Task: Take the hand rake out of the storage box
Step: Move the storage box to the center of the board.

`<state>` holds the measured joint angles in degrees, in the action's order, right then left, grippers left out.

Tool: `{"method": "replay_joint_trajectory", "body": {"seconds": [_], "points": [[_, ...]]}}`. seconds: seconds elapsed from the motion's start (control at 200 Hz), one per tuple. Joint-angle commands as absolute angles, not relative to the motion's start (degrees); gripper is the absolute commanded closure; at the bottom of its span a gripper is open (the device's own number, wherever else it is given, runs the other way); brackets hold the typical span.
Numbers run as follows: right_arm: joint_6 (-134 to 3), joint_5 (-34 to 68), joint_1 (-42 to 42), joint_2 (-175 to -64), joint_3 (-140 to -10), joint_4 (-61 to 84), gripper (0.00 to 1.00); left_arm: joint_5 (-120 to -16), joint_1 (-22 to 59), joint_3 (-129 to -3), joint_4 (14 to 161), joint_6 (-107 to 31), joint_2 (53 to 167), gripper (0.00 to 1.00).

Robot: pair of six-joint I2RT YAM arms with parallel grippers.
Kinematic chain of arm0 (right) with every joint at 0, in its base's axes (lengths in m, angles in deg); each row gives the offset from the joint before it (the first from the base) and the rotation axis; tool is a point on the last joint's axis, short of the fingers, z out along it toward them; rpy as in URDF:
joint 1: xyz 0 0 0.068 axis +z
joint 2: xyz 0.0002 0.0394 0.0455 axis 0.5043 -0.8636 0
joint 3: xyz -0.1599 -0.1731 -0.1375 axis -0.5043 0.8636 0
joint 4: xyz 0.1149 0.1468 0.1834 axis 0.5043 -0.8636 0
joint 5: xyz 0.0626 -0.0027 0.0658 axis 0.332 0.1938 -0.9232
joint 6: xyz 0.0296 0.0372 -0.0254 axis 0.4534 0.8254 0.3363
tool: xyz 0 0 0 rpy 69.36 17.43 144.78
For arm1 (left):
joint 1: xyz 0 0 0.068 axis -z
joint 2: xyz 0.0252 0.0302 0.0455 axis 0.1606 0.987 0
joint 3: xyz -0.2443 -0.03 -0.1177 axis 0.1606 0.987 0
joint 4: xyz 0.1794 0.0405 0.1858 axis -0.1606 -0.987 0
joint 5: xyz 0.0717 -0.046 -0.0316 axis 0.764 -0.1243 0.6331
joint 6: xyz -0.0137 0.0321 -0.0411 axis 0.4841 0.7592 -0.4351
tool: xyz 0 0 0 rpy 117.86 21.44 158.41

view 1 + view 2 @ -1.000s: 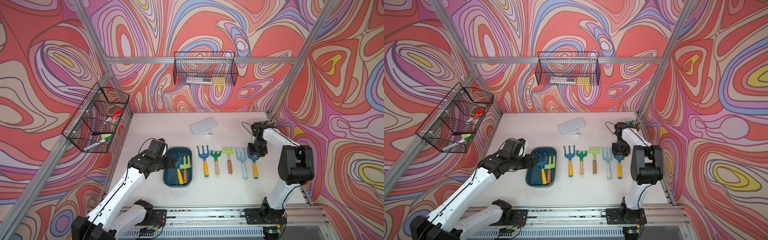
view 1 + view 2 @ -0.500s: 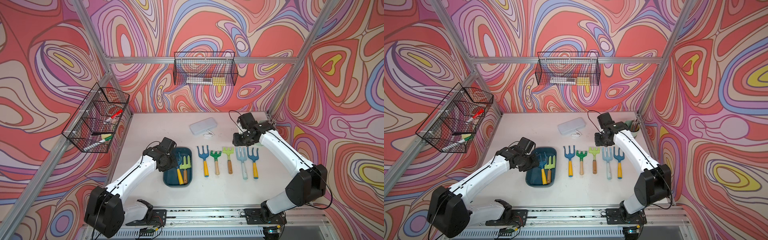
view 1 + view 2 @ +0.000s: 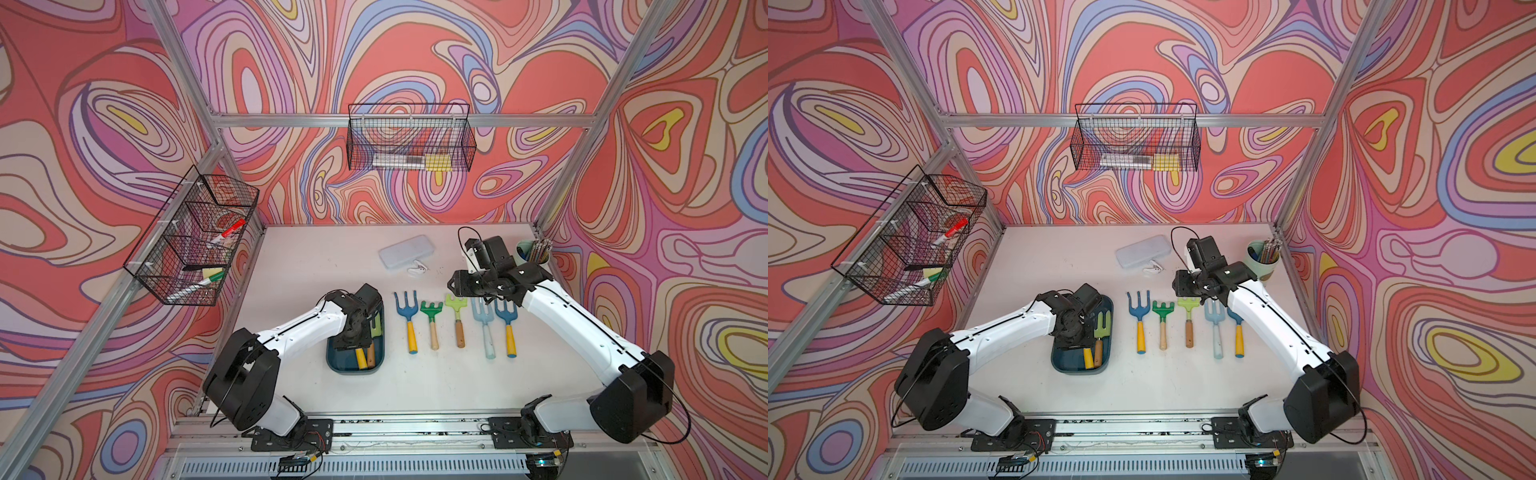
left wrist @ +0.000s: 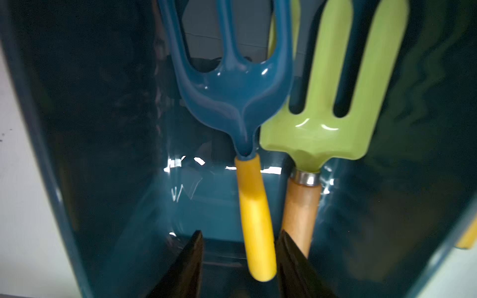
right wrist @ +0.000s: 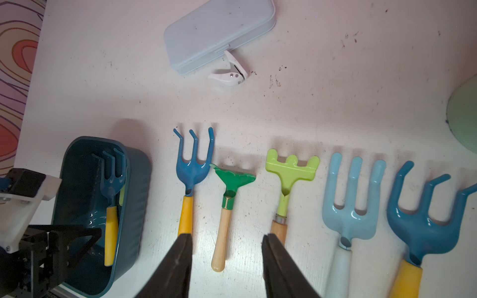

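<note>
Both arms have moved since a second ago. Back then the left hand (image 3: 356, 345) hovered over the storage box (image 3: 337, 365), toward the side away from the laid-out tools. Now it hangs down inside the box, over the handle end of the tools there. The right hand (image 3: 455, 286) has left the blue fork (image 3: 506, 311) at the right end of the bench (image 3: 311, 257) and hovers near the head of the lime rake (image 3: 456, 301). Nothing lying on the bench has shifted.

The hand rake (image 4: 232, 90), blue with a yellow handle, lies in the storage box, touching a lime green fork (image 4: 335, 116) with a wooden handle. In both top views the left wrist hides the rake's head and the fingers, and only the end of the yellow handle shows. The left wrist view supplies the rest. The left hand's fingers (image 4: 192, 258) stand apart, astride the yellow handle. One is at the handle's side and the other is clear of it, with box floor showing between.

The right wrist view shows the right hand's fingers (image 5: 180, 258) apart and gripping nothing, with the wooden handle of the green rake (image 5: 235, 178) seen between them on the bench. It also shows the hooked tine tips of the hand rake in the box, and a white clip (image 5: 227, 76) touching the grey case (image 5: 219, 31). The pencil cup (image 3: 534, 253) and the wire baskets (image 3: 409, 137) show whole only in the top views.
</note>
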<state>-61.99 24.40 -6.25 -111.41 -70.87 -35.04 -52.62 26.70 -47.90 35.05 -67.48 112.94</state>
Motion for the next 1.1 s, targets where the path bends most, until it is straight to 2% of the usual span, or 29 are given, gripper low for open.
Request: {"method": "replay_joint_trajectory", "body": {"seconds": [0.0,0.265,0.606,0.861,1.092], "points": [[-61.11,22.98,-6.29,-111.85,-70.53,-32.82,0.54,-50.79,26.88,-45.23,34.33,-67.80,111.56,0.50],[-60.53,20.95,-6.21,-114.06,-72.13,-31.98,0.55,-55.82,26.88,-40.47,44.39,-68.79,111.40,0.50],[-60.18,20.74,-5.31,-114.96,-72.12,-31.77,0.55,-52.54,26.88,-46.03,37.52,-70.57,106.43,0.50],[-60.27,20.51,-4.88,-115.13,-71.91,-31.82,0.55,-56.22,26.97,-45.00,42.60,-71.36,112.39,0.50],[-59.97,20.35,-4.80,-114.87,-70.51,-31.08,0.55,-57.30,26.97,-40.81,49.77,-70.92,114.19,0.55]]}}
